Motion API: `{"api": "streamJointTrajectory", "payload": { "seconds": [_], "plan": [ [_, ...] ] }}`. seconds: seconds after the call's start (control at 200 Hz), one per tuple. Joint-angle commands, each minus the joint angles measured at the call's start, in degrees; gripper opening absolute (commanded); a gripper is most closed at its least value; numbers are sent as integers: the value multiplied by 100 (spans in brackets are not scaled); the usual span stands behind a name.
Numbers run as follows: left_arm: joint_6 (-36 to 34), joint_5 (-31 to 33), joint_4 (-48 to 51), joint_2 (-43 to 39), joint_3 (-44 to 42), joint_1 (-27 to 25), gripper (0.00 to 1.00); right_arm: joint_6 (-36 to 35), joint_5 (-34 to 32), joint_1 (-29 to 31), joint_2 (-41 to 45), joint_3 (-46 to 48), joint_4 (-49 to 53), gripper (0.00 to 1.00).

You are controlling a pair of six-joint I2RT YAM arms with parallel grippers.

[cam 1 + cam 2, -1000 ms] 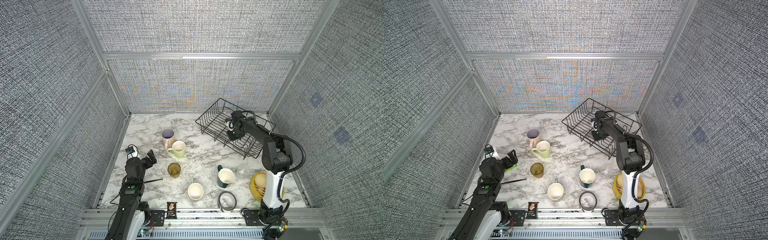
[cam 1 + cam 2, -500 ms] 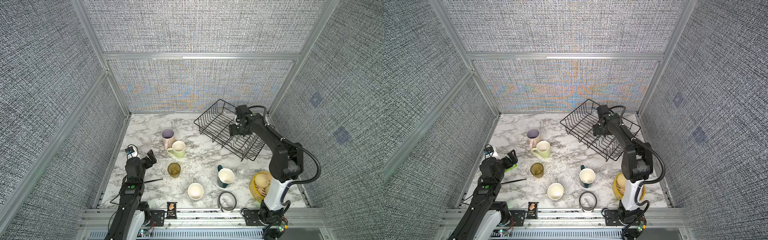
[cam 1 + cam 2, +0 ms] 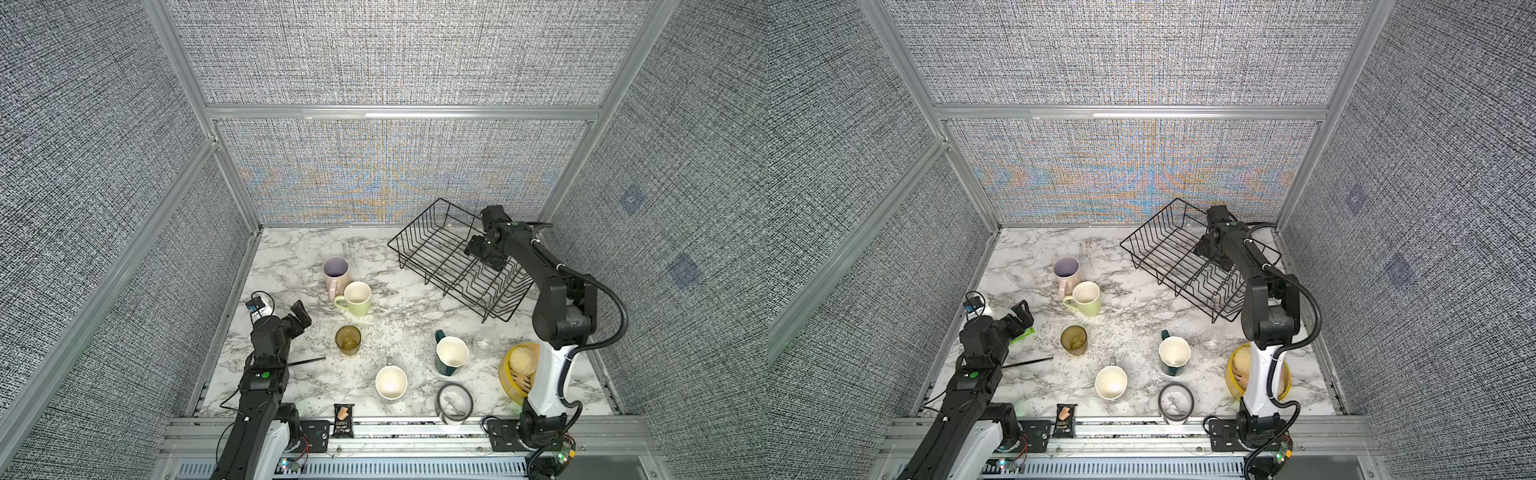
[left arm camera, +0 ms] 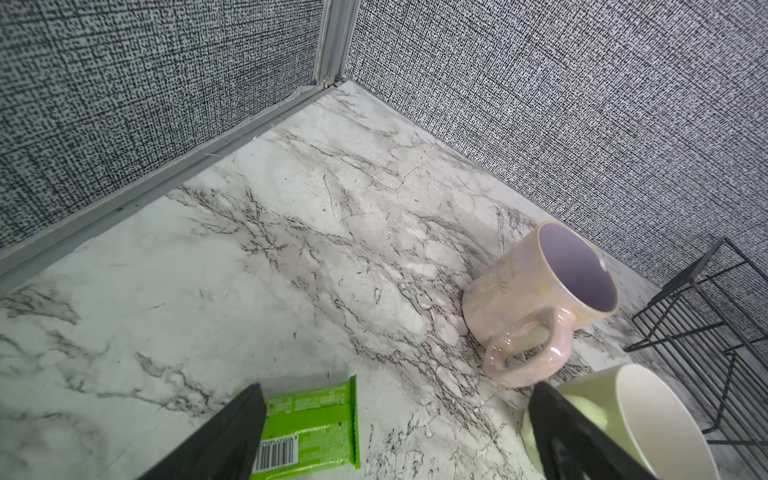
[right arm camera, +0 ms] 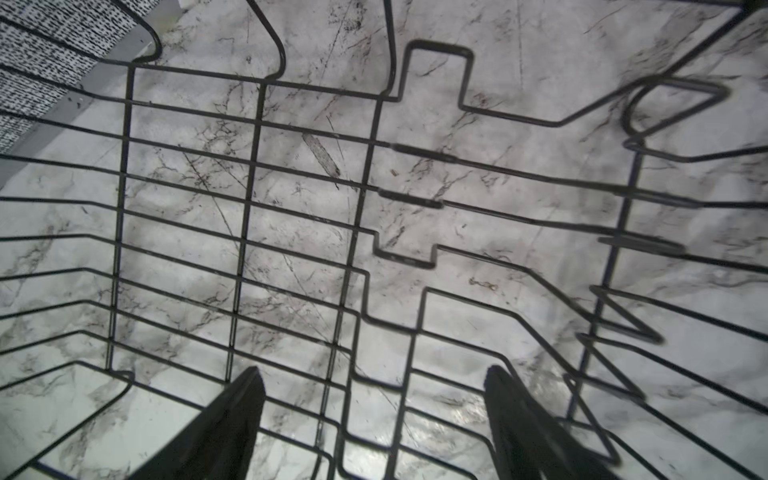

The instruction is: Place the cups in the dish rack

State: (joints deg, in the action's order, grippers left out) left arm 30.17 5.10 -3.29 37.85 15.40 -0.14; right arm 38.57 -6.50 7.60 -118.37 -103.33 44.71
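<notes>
The black wire dish rack (image 3: 436,249) sits far right on the veined marble tabletop (image 3: 291,257). The right jaws hang spread and empty above its zigzag dividers (image 3: 492,284). The left jaws gape, empty, near the glossy pink mug (image 4: 507,291) and pale green mug (image 4: 648,415).

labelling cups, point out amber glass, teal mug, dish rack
amber glass (image 3: 348,338): in a top view, open mouth
teal mug (image 3: 452,354): in a top view, cream inside
dish rack (image 3: 389,245): in a top view, rim corner

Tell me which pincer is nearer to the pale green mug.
Left. The left pincer sits open a short way from the pale green mug, on its handle side; the right pincer hangs open over the dish rack, well beyond the mug toward the back right corner.
</notes>
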Motion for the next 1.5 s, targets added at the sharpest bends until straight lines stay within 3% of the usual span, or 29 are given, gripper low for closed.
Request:
{"api": "streamJointTrajectory", "payload": {
  "seconds": [0.0,0.16,0.325,0.53,0.755,1.141,1.496],
  "plan": [
    [-64,-174,-75,58,25,5,99,281,46,18,-272,-238,164,84],
    [-47,-107,-91,179,51,5,99,147,-244,40,-649,-552,299,75],
    [-55,-158,-94,228,69,5,99,-341,-209,40,-846,-671,223,48],
    [-40,-121,-92,250,73,5,99,-830,-176,67,-777,-458,205,34],
    [-11,-73,-76,258,63,5,99,-1583,-293,183,-671,-315,207,32],
    [-11,-100,-117,293,69,10,99,-3669,-211,545,-563,-262,171,28],
    [-2,-143,-147,390,91,10,99,-4652,-260,559,-565,-319,-162,29]
  ]
}}
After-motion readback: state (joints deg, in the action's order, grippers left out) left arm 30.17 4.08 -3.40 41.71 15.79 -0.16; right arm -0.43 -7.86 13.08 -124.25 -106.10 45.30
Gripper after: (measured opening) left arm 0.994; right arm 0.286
